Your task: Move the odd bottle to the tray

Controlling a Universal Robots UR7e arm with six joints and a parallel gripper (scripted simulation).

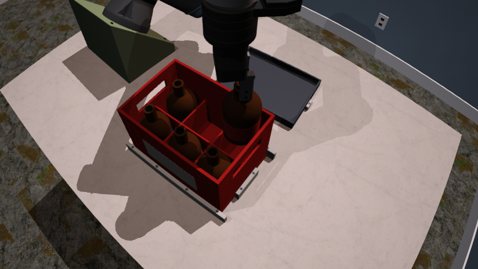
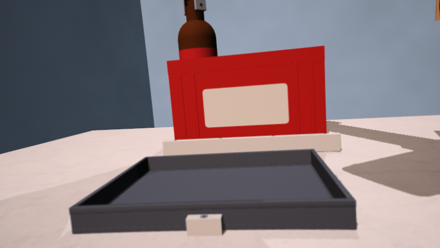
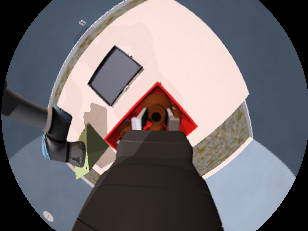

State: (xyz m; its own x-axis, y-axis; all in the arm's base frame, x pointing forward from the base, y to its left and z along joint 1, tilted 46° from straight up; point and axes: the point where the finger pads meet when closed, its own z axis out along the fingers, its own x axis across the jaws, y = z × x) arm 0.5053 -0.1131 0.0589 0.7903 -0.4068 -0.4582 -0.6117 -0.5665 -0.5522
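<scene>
My gripper (image 1: 241,87) (image 2: 194,5) (image 3: 156,113) is shut on the neck of a brown bottle (image 1: 241,112) (image 2: 197,37) (image 3: 156,105). The bottle hangs upright, partly lifted above the crate (image 1: 198,167) (image 2: 246,72) (image 3: 188,119), its lower part still inside a corner cell on the tray side. Four other brown bottles (image 1: 182,100) (image 1: 155,122) (image 1: 184,143) (image 1: 215,164) stand in the crate. Their necks look alike at this size. The cell beside the held bottle is empty. The dark tray (image 1: 284,90) (image 2: 227,184) (image 3: 116,75) is empty.
A green wedge-shaped block (image 1: 110,46) (image 3: 93,149) stands near the arm's base part. Pale strips (image 1: 173,180) (image 2: 252,144) lie along the crate's sides. Small pale blocks (image 1: 308,105) (image 2: 204,224) sit against the tray. The crate wall stands between the held bottle and the tray.
</scene>
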